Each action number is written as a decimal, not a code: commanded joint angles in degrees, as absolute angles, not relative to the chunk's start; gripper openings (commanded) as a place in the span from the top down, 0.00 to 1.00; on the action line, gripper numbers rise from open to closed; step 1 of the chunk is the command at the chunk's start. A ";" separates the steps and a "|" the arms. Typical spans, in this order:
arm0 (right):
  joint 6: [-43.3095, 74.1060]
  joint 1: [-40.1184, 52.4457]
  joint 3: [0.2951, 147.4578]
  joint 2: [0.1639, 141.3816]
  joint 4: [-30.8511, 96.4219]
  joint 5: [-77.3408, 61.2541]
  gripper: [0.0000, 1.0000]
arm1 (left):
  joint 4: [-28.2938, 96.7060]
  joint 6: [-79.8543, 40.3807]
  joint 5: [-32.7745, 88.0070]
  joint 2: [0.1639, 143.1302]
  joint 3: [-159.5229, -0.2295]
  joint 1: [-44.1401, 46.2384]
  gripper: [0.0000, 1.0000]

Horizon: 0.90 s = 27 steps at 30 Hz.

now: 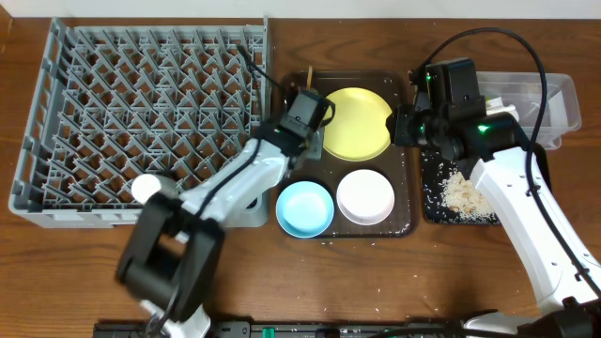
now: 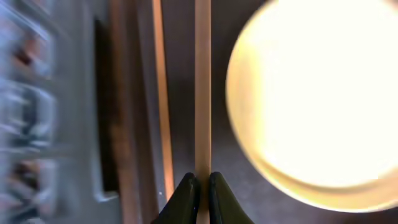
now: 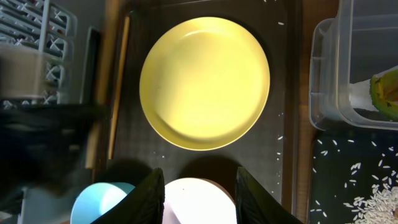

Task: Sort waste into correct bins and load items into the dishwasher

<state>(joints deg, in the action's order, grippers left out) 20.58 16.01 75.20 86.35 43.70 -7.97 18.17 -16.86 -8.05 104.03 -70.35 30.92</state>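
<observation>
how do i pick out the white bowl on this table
Find the dark-brown serving tray right of the grey dish rack. The white bowl sits in its near right corner, beside the light-blue bowl and nearer than the yellow plate; it alone is white.

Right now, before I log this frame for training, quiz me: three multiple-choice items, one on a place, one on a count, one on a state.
1. Where is the rice heap? A in the white bowl; B on the black tray; C in the light-blue bowl.
2. How many bowls stand on the brown serving tray? A one; B two; C three.
3. The right end effector is: A open; B shut on a bowl; C shut on the rice.
Key: 1 B, the heap lies white on the black tray; 2 B, only the light-blue and white bowls are there; 3 A, its fingers stand apart.
</observation>
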 commanded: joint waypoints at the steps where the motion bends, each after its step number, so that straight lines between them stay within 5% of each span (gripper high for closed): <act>1: 20.99 15.81 75.26 85.38 43.77 -7.79 0.65 | 19.16 -16.58 -10.48 97.76 -70.43 30.76 0.92; 11: 20.97 15.81 75.26 85.38 44.64 -7.77 0.65 | 30.09 -16.16 -18.72 85.62 -70.41 27.00 0.92; 27: 21.02 15.81 75.26 85.38 44.60 -7.79 0.64 | 32.97 -13.39 -18.24 95.48 -67.44 23.11 0.92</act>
